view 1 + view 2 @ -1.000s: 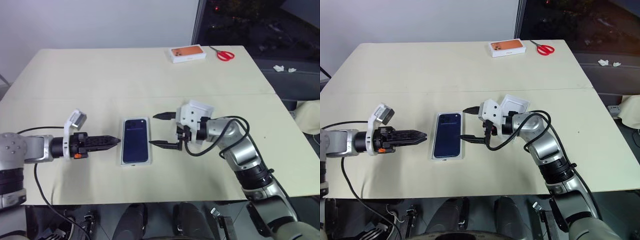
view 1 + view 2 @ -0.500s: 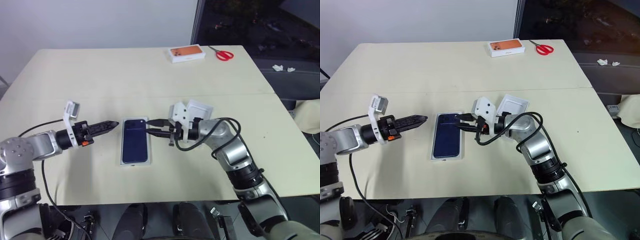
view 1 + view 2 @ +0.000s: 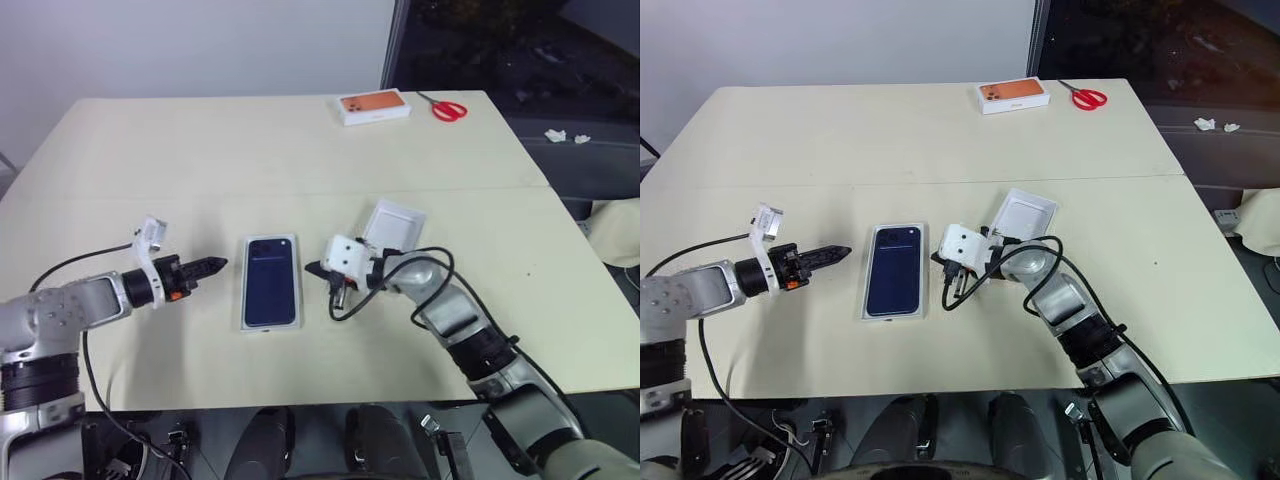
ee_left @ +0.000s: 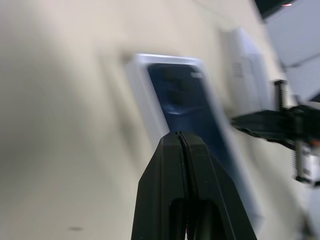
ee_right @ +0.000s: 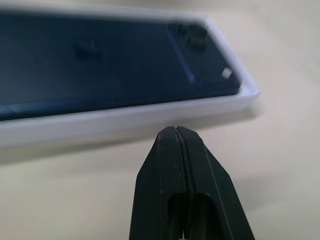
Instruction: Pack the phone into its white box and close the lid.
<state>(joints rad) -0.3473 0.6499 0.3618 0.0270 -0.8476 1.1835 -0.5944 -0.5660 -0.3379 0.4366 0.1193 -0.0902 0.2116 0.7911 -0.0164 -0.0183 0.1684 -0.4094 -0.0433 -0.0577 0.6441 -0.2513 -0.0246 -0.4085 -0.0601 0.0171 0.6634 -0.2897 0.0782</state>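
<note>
With both my left claw (image 3: 215, 265) and right claw (image 3: 312, 270) pinched empty either side of the box (image 3: 271, 322), a lopsided nudge could skid it and jolt the phone (image 3: 271, 281).

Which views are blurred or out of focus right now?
Left wrist view: box and table smeared, as if by motion; left hand crisp. Right wrist view: box soft, right hand sharp. Eye views: sharp, with soft shadows under both arms.

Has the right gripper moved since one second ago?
Yes. The right gripper, open beside the white box before, has shut and come down toward the table at the box's right edge.
</note>
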